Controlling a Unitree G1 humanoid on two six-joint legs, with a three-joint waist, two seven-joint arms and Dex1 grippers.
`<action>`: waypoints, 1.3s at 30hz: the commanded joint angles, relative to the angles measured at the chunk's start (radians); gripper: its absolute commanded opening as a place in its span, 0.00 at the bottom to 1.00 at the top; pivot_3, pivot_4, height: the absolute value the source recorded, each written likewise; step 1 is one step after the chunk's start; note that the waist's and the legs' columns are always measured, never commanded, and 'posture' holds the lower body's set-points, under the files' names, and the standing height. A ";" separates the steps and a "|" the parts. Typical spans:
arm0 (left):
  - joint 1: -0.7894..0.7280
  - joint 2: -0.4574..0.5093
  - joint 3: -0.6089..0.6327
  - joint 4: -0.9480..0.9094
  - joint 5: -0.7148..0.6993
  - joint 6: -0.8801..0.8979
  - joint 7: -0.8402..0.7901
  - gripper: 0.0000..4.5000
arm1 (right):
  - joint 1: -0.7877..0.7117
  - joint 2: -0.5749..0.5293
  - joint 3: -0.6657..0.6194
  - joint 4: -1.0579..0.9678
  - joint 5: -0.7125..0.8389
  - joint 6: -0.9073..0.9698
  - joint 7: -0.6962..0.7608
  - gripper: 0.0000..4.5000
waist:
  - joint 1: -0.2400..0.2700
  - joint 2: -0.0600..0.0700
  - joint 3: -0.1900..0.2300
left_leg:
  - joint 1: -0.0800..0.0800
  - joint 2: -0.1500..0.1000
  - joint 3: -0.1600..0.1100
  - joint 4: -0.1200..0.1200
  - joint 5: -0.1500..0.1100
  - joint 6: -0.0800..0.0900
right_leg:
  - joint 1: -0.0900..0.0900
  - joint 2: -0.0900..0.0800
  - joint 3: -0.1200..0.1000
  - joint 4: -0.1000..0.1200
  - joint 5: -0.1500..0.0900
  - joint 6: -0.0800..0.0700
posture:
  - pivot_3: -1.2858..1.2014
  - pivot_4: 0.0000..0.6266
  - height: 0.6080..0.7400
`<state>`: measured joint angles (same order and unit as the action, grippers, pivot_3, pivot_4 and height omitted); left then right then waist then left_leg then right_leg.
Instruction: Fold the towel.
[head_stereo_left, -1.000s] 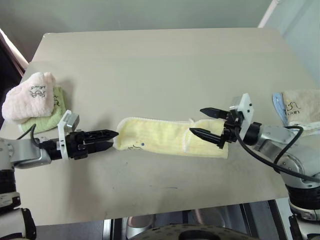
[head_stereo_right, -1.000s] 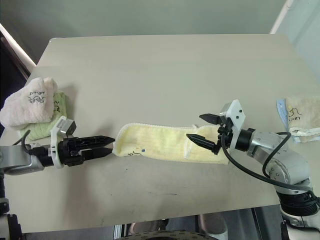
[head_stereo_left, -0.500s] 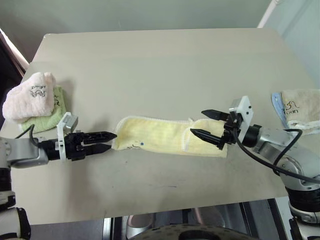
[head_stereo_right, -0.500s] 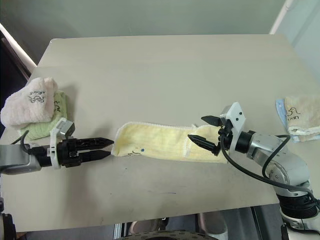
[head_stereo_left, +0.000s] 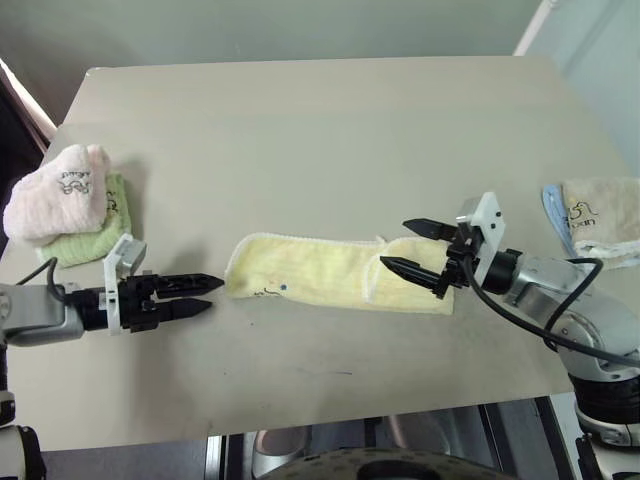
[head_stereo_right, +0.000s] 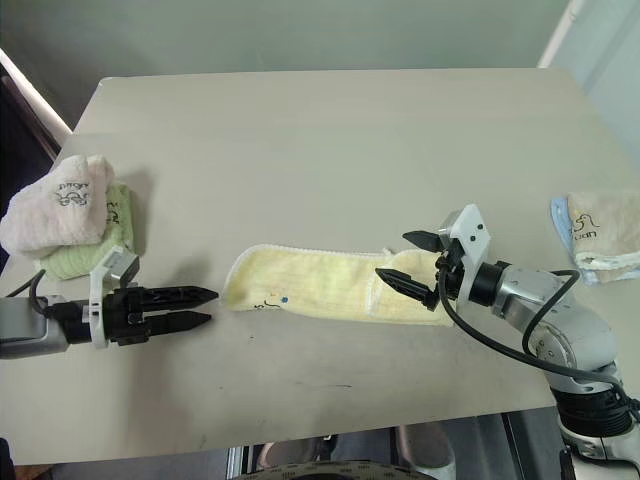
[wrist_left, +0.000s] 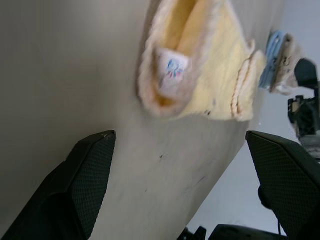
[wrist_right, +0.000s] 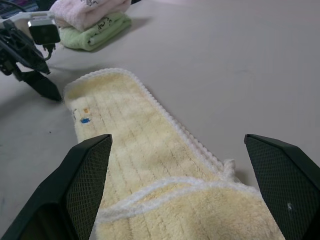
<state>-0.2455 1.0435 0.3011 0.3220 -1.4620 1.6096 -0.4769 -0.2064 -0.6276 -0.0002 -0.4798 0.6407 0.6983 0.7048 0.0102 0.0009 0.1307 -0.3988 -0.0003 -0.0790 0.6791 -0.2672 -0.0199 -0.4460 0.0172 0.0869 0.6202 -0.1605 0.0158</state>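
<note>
Left gripper (head_stereo_left: 195, 296) has backed off the towel's (head_stereo_left: 320, 272) left end, jaws open and empty, while the open right gripper (head_stereo_left: 415, 250) hovers over its folded right end; towel lies long on tabletop (head_stereo_left: 300, 130), fold unfinished.

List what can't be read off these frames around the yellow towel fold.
- Yellow towel: layer count under the folded-over right end is hidden by the flap; right gripper covers part of it in the head views.
- Embroidered logo: too small to read.
- Sewn tag: blurred in the left wrist view.
- Beige folded towel on the blue one: cut off by the frame edge.
- Left gripper: open, off the towel.
</note>
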 joint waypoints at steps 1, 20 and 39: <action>-0.027 -0.053 0.016 -0.011 -0.032 0.005 0.026 1.00 | -0.015 0.015 -0.009 -0.010 -0.018 -0.024 -0.017 0.99 | 0.001 0.000 0.000 | 0.000 0.000 0.000 0.000 0.000 0.000 | 0.000 0.000 0.000 0.001 0.000 0.000 | 0.52 0.24 1.00; -0.096 -0.166 0.089 0.036 0.036 0.003 0.123 1.00 | 0.007 0.020 -0.023 -0.018 -0.048 -0.015 -0.044 0.99 | 0.002 0.000 0.000 | 0.008 -0.001 -0.002 -0.003 0.005 -0.001 | 0.003 0.000 0.000 0.007 0.002 -0.003 | 0.52 0.24 1.00; -0.125 -0.250 0.157 0.030 0.156 0.004 0.100 0.01 | -0.020 0.031 0.000 0.008 -0.082 -0.026 -0.041 1.00 | 0.000 -0.002 0.000 | 0.012 0.000 -0.002 -0.013 0.009 -0.006 | 0.003 0.001 0.000 0.006 -0.001 -0.005 | 0.52 0.24 1.00</action>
<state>-0.3551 0.7947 0.4238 0.3584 -1.3139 1.6092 -0.3646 -0.2093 -0.5938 0.0145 -0.4571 0.5591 0.6884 0.6570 0.0106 -0.0012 0.1312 -0.3871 -0.0002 -0.0805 0.6665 -0.2583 -0.0264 -0.4430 0.0180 0.0871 0.6267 -0.1620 0.0104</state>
